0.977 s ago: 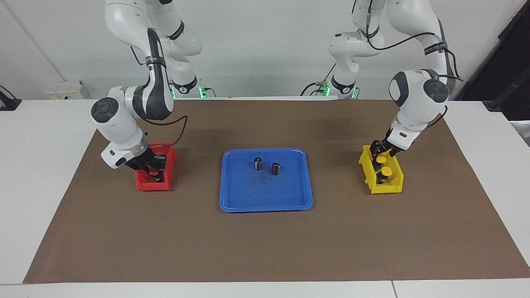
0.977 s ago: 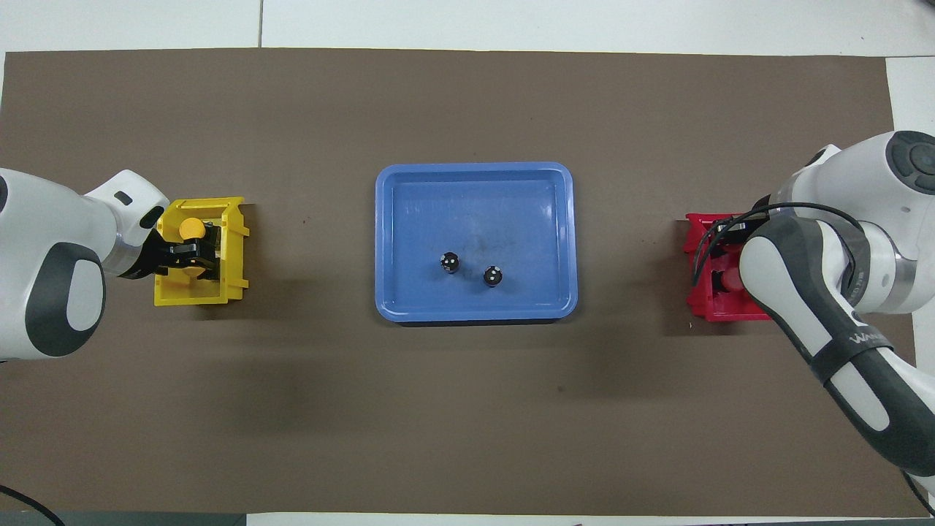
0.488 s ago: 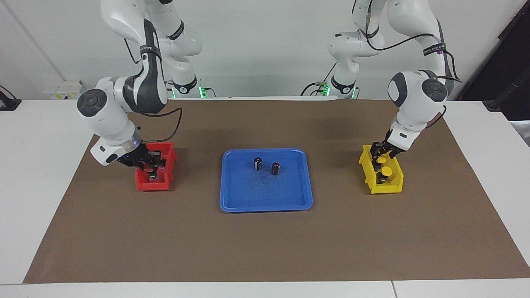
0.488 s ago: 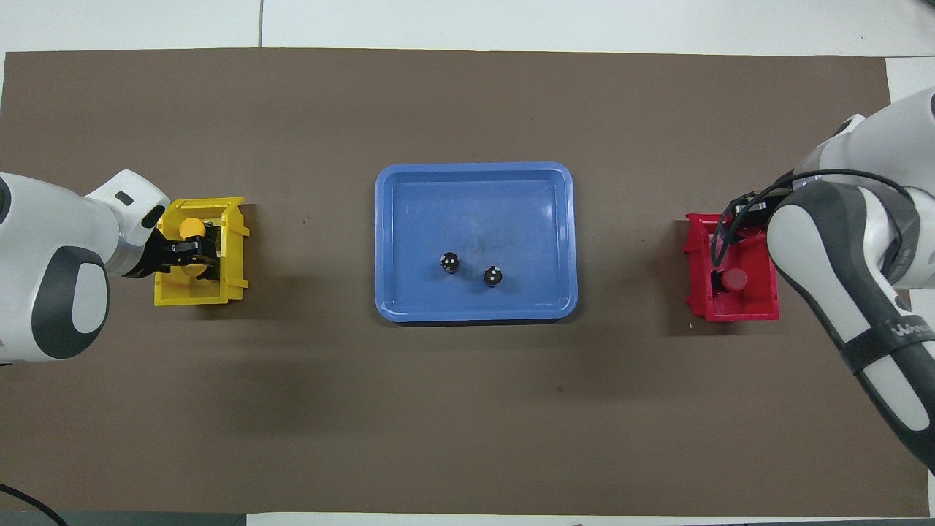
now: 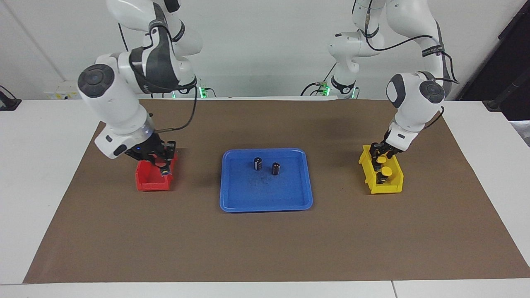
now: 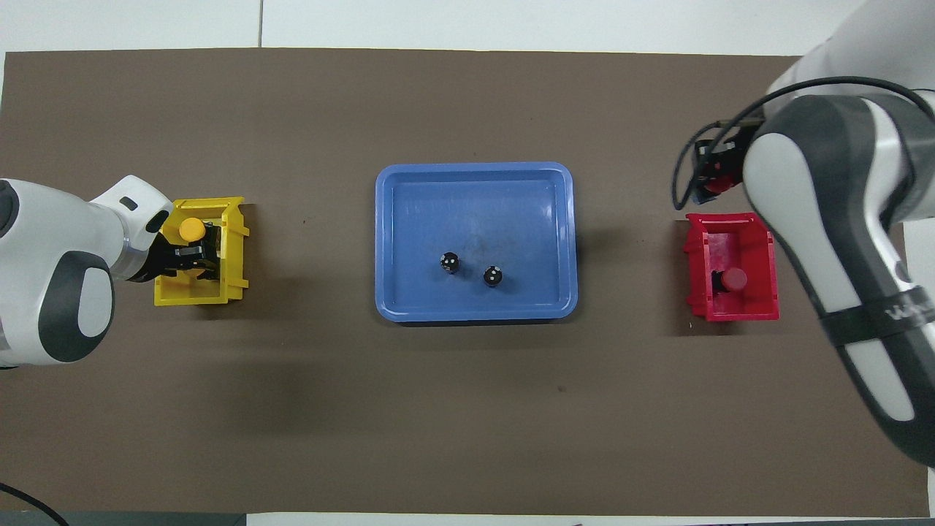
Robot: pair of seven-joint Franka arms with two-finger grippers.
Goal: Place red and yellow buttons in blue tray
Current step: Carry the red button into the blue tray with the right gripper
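My right gripper is shut on a red button and holds it high above the red bin's end farther from the robots. A second red button stands in the red bin. My left gripper is down in the yellow bin, open around the yellow button nearer the robots. The other yellow button stands free beside it in the yellow bin. The blue tray lies at the table's middle and also shows in the overhead view.
Two dark capless cylinders stand in the blue tray, in its half nearer the robots; the overhead view shows them too. A brown mat covers the table.
My right gripper has risen out of the red bin with a red button and shifted away from the robots. My left gripper stayed in the yellow bin.
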